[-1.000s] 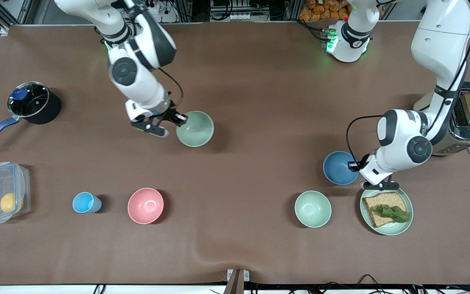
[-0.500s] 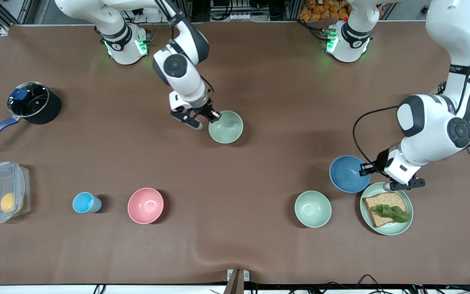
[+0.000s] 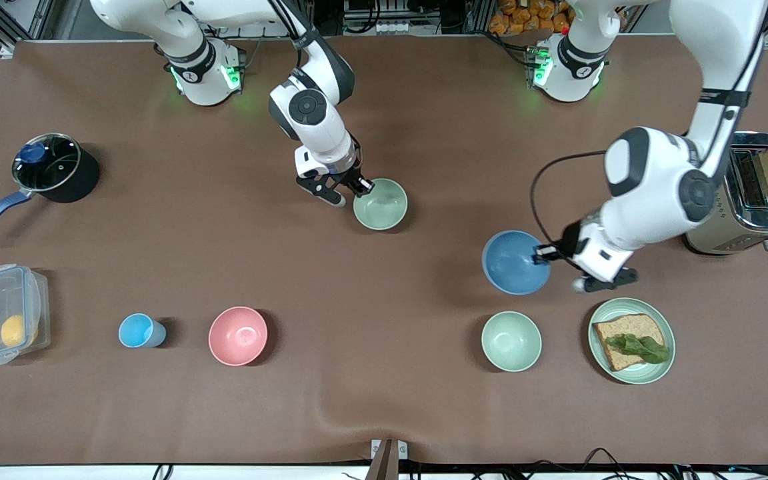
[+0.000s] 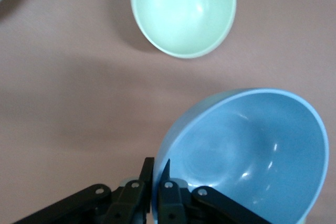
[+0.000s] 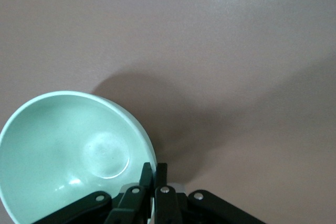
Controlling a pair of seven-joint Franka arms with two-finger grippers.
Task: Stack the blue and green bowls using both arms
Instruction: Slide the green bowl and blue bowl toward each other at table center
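A second pale-green bowl (image 3: 511, 341) rests on the brown table (image 3: 424, 413), nearest the camera. Above it, the left gripper (image 3: 545, 254) pinches the rim of the round matte blue bowl (image 3: 514, 263), lifted off the table. Farther back, the right gripper (image 3: 359, 189) pinches the rim of the round pale sage-green bowl (image 3: 381, 205), resting on the table.

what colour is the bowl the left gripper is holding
Medium blue: the blue bowl, pinched at its rim by the left gripper. Best seen in the left wrist view.
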